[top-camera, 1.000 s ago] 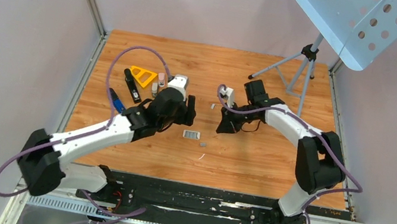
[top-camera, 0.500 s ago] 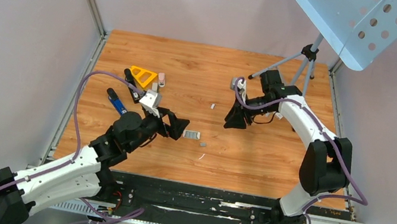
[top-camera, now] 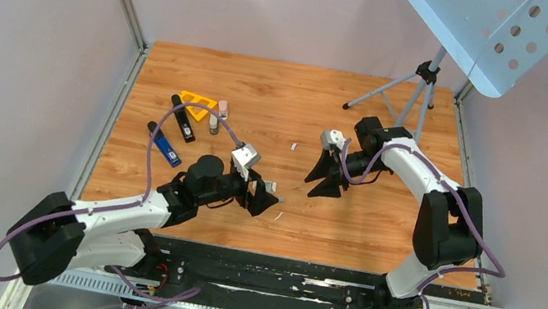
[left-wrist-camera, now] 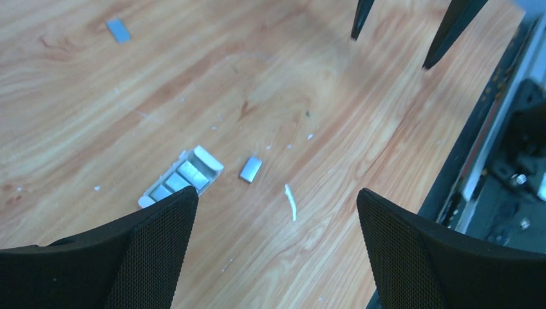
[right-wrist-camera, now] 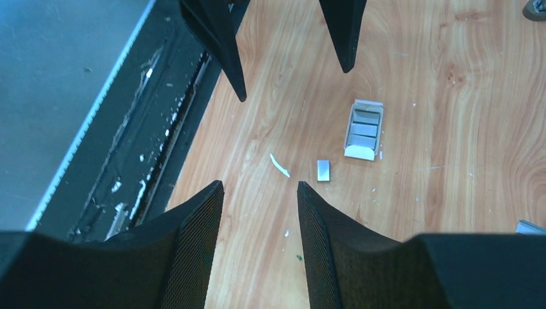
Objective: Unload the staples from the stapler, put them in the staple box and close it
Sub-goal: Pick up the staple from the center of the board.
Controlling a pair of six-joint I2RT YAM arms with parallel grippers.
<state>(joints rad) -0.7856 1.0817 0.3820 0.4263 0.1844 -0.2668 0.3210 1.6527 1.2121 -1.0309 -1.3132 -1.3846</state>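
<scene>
What looks like the black stapler (top-camera: 183, 118), though the top view is too small to be sure, lies on the tabletop (top-camera: 288, 95) at the far left, just beside the yellow triangle (top-camera: 197, 103). Its long axis runs from far-left to near-right. It is well apart from both arms, and the left gripper (top-camera: 261, 196) is nearer to it. That gripper is spread wide and empty above the staple box (left-wrist-camera: 183, 177). The right gripper (top-camera: 322, 180) is partly open and also empty. Count: 1 stapler, 1 box, 1 near strip (left-wrist-camera: 251, 169), 1 far strip (left-wrist-camera: 118, 29), 1 white scrap (left-wrist-camera: 291, 201).
</scene>
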